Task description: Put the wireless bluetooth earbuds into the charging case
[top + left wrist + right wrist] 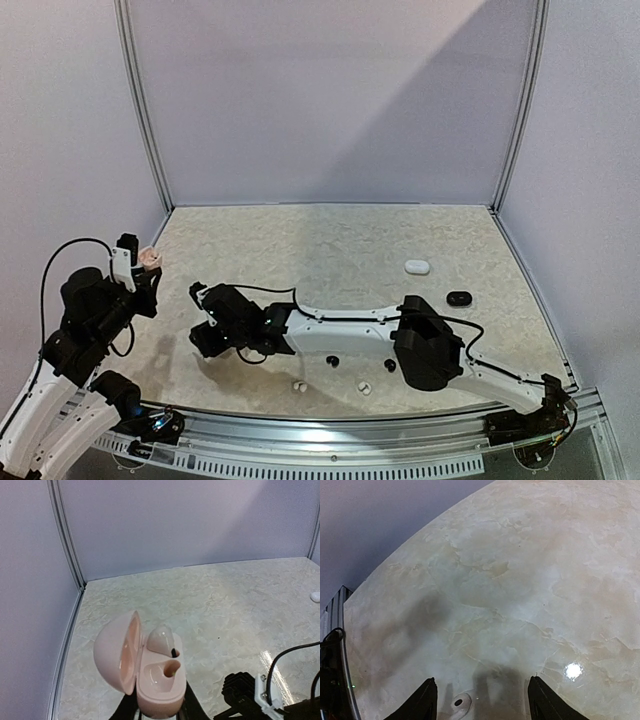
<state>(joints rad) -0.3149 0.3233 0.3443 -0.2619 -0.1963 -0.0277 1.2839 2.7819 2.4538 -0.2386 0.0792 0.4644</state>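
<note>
My left gripper (157, 711) is clamped tight on the near end of the pink charging case (150, 680). It is a glossy, pebble-smooth shell held above the table (350, 240), with its long axis running away from my wrist. Its domed lid stands swung out to the left in the left wrist view, and both wells face up. A pale earbud (161, 641), rounded and shiny, sits in the far well. My right gripper (482, 705) hangs low over the marbled beige surface, jaws parted wide and gripping nothing. A small white earbud (460, 701) with a dark dot lies between my fingers (422, 702); I cannot tell its long axis. Two black earbuds (333, 360) and two white earbuds (298, 385) lie beside my right forearm.
</note>
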